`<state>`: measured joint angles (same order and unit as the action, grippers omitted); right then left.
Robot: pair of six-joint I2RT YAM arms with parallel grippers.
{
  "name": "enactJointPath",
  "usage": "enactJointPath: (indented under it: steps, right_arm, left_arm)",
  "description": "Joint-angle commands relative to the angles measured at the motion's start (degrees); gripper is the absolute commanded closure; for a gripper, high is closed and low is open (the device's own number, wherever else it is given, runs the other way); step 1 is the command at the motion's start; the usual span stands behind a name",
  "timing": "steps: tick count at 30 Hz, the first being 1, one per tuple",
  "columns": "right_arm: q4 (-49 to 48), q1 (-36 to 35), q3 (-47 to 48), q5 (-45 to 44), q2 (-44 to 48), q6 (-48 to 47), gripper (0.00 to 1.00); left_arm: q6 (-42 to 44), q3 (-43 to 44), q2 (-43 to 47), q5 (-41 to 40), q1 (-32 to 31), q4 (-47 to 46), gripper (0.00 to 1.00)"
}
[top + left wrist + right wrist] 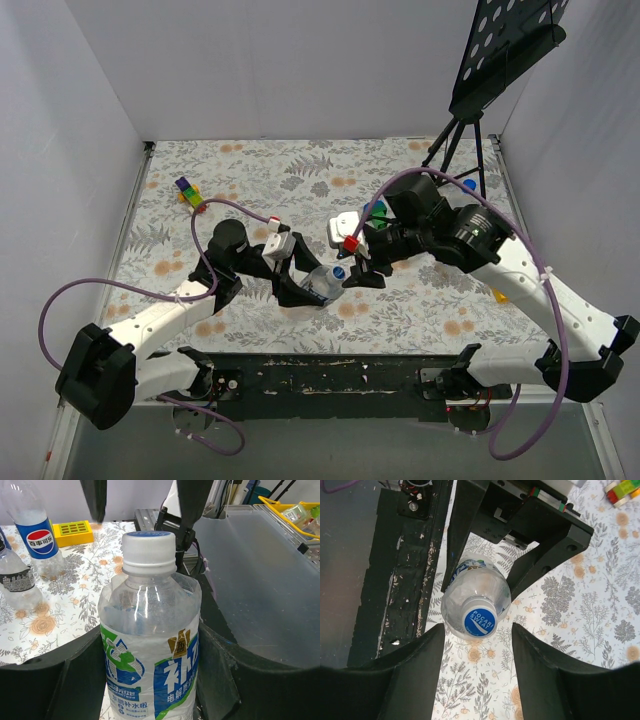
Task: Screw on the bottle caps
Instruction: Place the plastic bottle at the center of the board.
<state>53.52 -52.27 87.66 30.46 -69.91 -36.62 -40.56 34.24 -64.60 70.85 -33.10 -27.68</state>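
Left end effector point(150, 690) clamps the bottle point(150, 605) mid-body, thin, light, probably crushable; the cap point(480, 621) sits on its neck, right end effector point(478, 635) open astride it, so I'd pinch the cap's slick rim gently.

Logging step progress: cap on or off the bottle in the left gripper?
On: the cap sits on the neck of the bottle. The right gripper is open around it. How tight, cannot tell.

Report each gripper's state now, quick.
Left gripper: closed on the bottle.
Right gripper: open, fingers either side of the bottle's blue cap, not touching it.
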Motion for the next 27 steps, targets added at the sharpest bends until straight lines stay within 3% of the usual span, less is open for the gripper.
enactJointPath:
  steps: [1,7,17,21,27]
  right_arm:
    - [0.98,-0.20,2.69,2.85,-1.89,-3.02,0.39]
    - [0.71,-0.20,2.43,3.82,-3.48,-3.37,0.43]
    - [1.42,-0.20,1.99,4.70,-5.76,-0.48,0.78]
    - [-1.92,-0.20,0.06,2.34,-5.50,7.15,0.99]
    - [-7.02,-0.20,-3.45,-6.19,-6.29,23.50,0.99]
  left_arm:
    - [-0.49,2.15,0.44,2.19,0.32,-0.88,1.00]
    - [-0.66,2.24,0.70,2.19,0.32,-0.97,1.00]
    - [1.96,2.24,1.75,-0.27,0.32,1.13,1.00]
    - [6.97,1.54,3.51,-7.46,0.32,3.68,1.00]
    - [14.26,-1.36,8.16,-26.35,-0.56,4.22,1.00]
